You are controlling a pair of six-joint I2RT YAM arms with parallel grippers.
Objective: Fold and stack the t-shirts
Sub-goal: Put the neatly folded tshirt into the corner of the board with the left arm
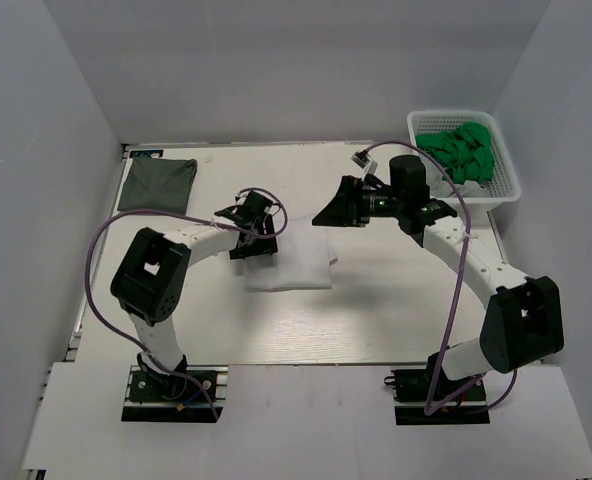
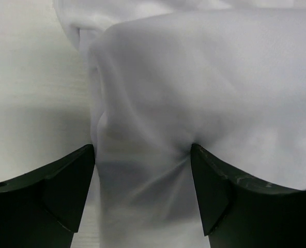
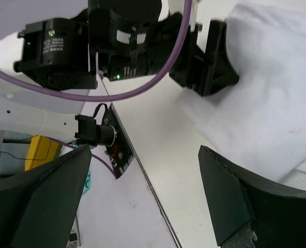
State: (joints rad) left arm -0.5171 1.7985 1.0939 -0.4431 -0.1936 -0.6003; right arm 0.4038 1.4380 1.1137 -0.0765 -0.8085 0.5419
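The white t-shirt lies folded into a rectangle at the table's middle. It fills the left wrist view and shows at the right of the right wrist view. The dark grey-green t-shirt lies folded at the back left corner. My left gripper is low at the white shirt's left edge. It is open, and its jaws straddle a raised fold of the cloth. My right gripper hovers above the table behind the white shirt's far right corner. It is open and empty.
A white mesh basket holding bright green cloth stands at the back right. Purple cables loop beside both arms. The left arm fills the top of the right wrist view. White walls enclose the table on three sides.
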